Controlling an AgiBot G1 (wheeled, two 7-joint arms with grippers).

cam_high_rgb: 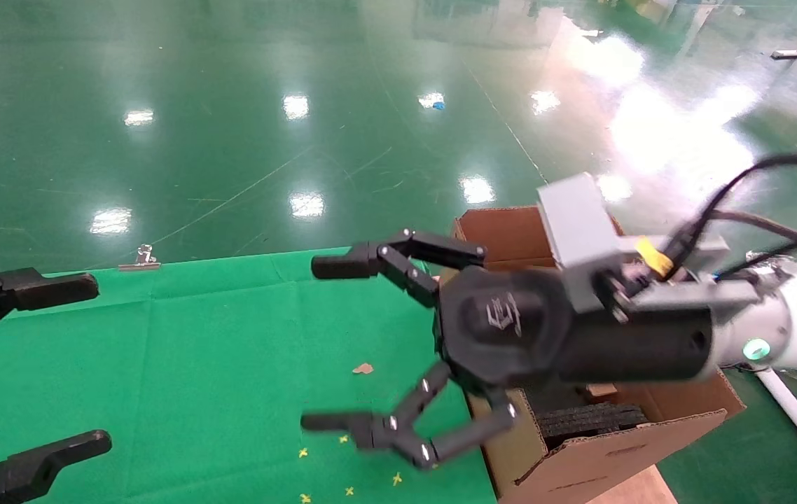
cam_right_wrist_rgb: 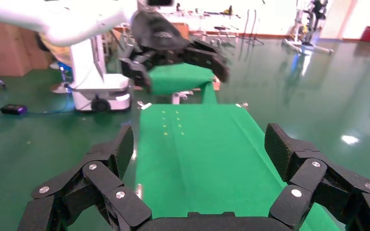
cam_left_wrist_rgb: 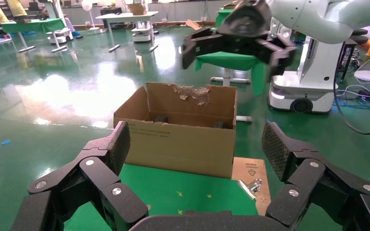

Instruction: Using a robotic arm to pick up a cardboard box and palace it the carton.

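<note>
Green-clothed table [cam_high_rgb: 230, 336], carton [cam_high_rgb: 601, 448] half hidden behind spread, empty right hand [cam_high_rgb: 342, 343]; left hand [cam_high_rgb: 34, 364] spread, cropped.

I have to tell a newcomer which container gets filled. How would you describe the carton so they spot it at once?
Find the green cloth table; the carton stands at its right end, below the open right gripper. It is the large, open brown corrugated box, with black foam inserts inside and a ragged torn flap edge.
</note>
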